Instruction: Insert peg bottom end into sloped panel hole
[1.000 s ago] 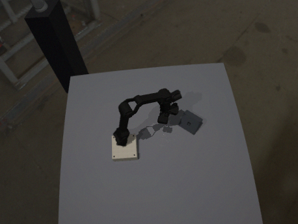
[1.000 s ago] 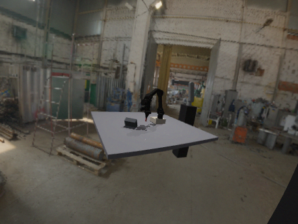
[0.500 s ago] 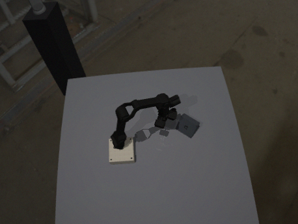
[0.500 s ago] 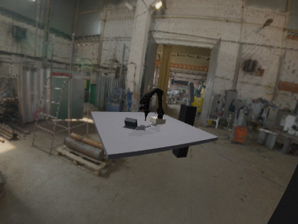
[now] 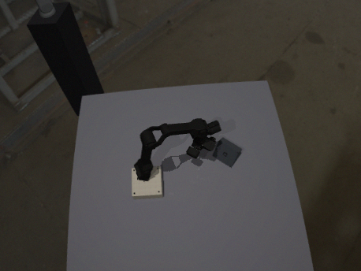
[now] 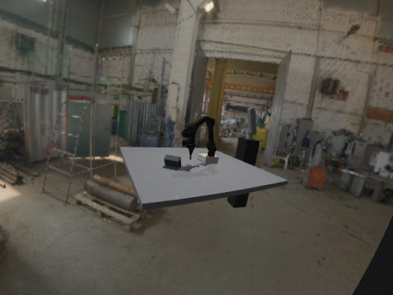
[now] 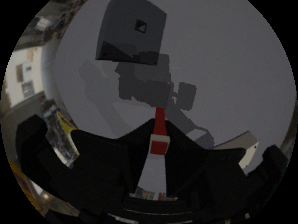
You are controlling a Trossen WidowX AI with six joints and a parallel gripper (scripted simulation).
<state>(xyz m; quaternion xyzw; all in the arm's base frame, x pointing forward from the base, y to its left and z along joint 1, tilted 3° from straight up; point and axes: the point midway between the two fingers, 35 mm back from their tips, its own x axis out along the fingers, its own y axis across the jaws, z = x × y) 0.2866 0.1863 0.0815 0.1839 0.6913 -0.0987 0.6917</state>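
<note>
My gripper is shut on the red peg, near the peg's upper part. The peg has flat sides, a square top end and a pale band below it. It hangs roughly upright, above the table. The sloped panel is a dark grey block. Its square hole faces up on the slope. In the wrist view the panel is beyond the peg at the upper left, apart from it. In the top view the arm hides the peg.
The arm's cream base plate sits behind the gripper on the grey table. The arm's shadow falls on the table between base and panel and reaches the panel's lower edge in the wrist view. A black post stands beyond the table edge.
</note>
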